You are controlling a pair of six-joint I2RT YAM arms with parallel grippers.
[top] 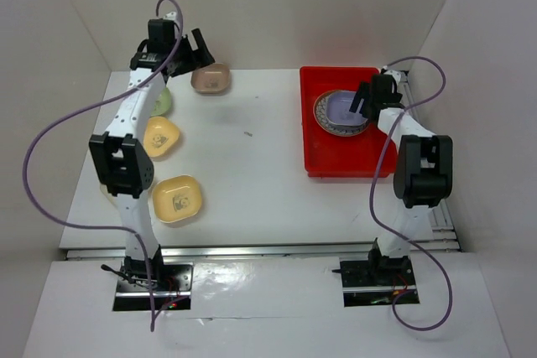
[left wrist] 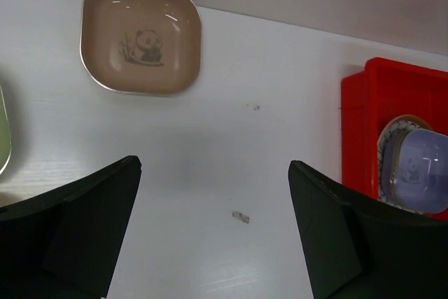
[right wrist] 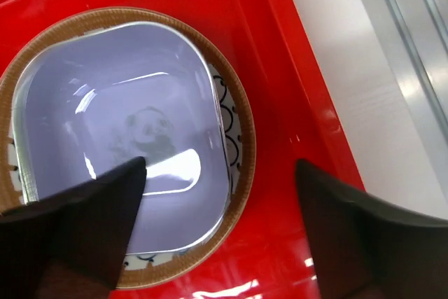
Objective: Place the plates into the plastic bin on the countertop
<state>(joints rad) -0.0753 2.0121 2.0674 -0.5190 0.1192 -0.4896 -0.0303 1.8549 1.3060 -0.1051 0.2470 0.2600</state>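
The red plastic bin (top: 336,157) lies on the right of the white countertop (top: 252,157). A round brown-rimmed plate (right wrist: 241,145) rests inside it, with a lilac dish (right wrist: 119,138) on top. My right gripper (right wrist: 220,166) hangs open just above them. Its jaws straddle the dish's right edge and hold nothing. At the far left my left gripper (left wrist: 213,166) is wide open over bare countertop, just short of a tan-pink dish (left wrist: 141,35). A green dish (top: 161,102), a yellow dish (top: 160,136) and a cream dish (top: 177,199) lie along the left side.
White walls close in the countertop at the back and both sides. A metal rail (top: 440,215) runs along the right edge beside the bin. The left arm (top: 126,165) reaches over the row of dishes on the left.
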